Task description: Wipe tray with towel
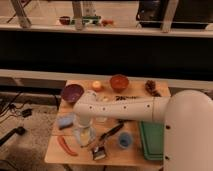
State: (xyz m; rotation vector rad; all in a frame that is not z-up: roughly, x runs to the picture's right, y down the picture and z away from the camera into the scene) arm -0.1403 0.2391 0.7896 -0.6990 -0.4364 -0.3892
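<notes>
Counter (54, 153): wooden, small.
Rear row: purple bowl (72, 92), yellow fruit (96, 85), orange bowl (119, 81).
Right front: green tray (150, 141).
Front: red pepper (66, 146), blue cup (124, 141).
Gripper (84, 132): pointing down over the counter's left-centre, between purple bowl and red pepper.
</notes>
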